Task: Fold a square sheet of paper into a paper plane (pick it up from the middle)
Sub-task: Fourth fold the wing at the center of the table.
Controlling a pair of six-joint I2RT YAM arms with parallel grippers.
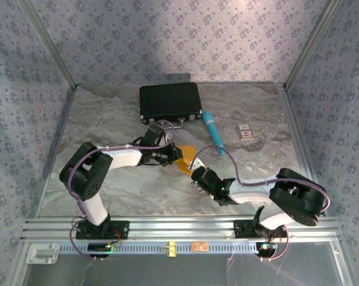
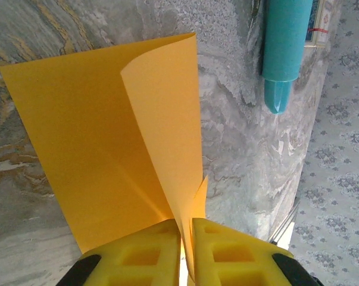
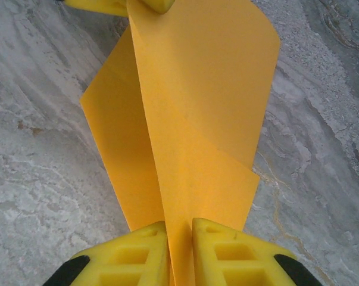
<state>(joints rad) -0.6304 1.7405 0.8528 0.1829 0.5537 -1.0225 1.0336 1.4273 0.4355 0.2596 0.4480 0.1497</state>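
Note:
The square sheet of paper (image 1: 187,158) is orange-yellow and hangs bent between both grippers above the middle of the marble table. My left gripper (image 1: 174,154) is shut on one edge of it. In the left wrist view the sheet (image 2: 108,149) curls upward from between the yellow fingers of that gripper (image 2: 186,229). My right gripper (image 1: 197,173) is shut on the opposite edge. In the right wrist view the paper (image 3: 191,119) runs with a lengthwise bend from this gripper (image 3: 180,229) up to the left gripper's fingers (image 3: 116,5).
A black case (image 1: 170,101) lies at the back of the table. A teal pen-like tube (image 1: 213,130) (image 2: 284,53) lies to its right, close to the paper. A small white card (image 1: 245,131) sits further right. Patterned walls enclose the table.

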